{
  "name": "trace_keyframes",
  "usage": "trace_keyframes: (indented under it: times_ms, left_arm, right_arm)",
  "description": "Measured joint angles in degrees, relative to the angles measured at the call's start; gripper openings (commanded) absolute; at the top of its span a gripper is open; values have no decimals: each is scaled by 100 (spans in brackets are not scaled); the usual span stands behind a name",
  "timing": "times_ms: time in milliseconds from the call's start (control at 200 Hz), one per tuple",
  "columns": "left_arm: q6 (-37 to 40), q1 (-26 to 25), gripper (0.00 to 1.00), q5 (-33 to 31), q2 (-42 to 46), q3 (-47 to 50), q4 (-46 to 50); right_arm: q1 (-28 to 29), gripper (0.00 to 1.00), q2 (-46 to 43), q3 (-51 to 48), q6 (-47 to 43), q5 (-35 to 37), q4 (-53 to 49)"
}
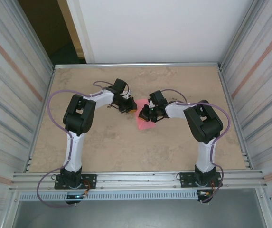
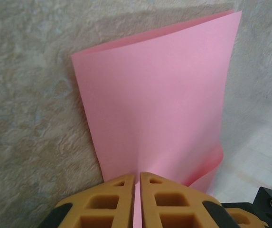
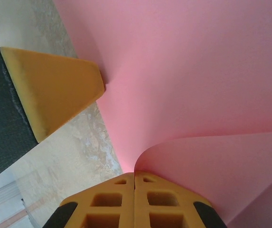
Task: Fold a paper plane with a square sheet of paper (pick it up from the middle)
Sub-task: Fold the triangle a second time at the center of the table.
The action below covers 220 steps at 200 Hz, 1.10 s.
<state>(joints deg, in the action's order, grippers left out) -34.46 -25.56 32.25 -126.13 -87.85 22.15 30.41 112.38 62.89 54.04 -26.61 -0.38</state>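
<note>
Overhead view of the two arms meeting at the middle of the table, with the square sheet of paper between them. The pink sheet lies partly raised off the beige surface, near the table's centre and well apart from the metal frame rails at the near edge.

The left gripper reaches the sheet from the left. In the left wrist view its orange fingers stand almost pressed together, and a thin strip of pink shows in the slit between them, so the left gripper pinches one edge of the paper. From that grip the sheet rises away, doubled over on itself, with a second layer curling out at the lower right.

The right gripper comes in from the right, over the sheet. In the right wrist view its fingers are fully pressed together. The paper bends in a soft curl exactly at the tips of the right gripper. Whether paper is caught between those tips cannot be told. One orange finger of the left gripper touches the sheet at upper left.
</note>
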Motion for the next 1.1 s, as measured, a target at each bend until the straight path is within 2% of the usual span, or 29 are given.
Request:
trace_keyframes:
  times_ms: [1102]
  left_arm:
    - [2,0,13,0,0,0,11]
  right_arm:
    - [-4,0,63,0,105,15,42]
